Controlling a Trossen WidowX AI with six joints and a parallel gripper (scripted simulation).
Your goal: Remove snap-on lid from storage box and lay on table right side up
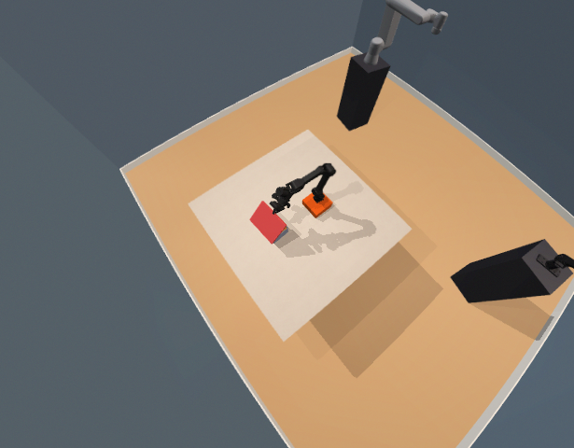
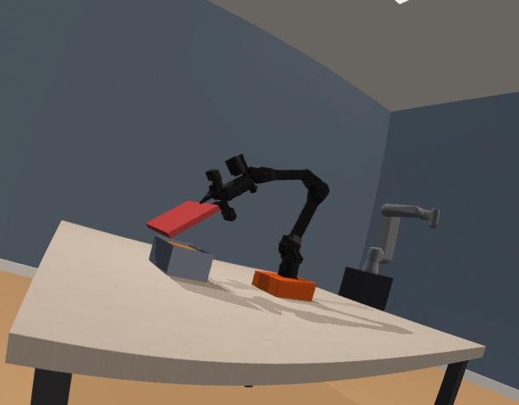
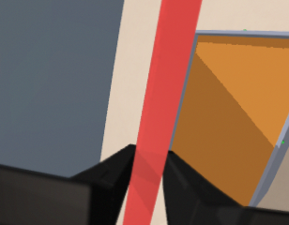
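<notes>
Red lid (image 2: 183,217) up in the air, pinched by one edge in the gripper (image 2: 215,202), jaws nearly together with only the thin panel between them. It hangs tilted, the far end drooping toward the grey storage box (image 2: 181,259), which sits open on the pale surface (image 2: 120,314) just below. From the wrist view the lid (image 3: 164,98) runs edge-on between the dark fingers, with the box's orange interior (image 3: 234,117) showing beside it. Lid and box look apart now, though the low corner is close to the rim.

And here's the worry: that low corner. Swing sideways without more height and it could clip the box wall and shove the box, which the task forbids. The hold is on one edge only, so the long panel could pivot or slide out if the arm (image 2: 309,196) turns sharply. Then the set-down: tilted like this, the lid would touch corner-first and could flip or skid rather than lie flat, right side up. It wants levelling first, and a bare spot well apart from the box and the orange base (image 2: 267,285).
</notes>
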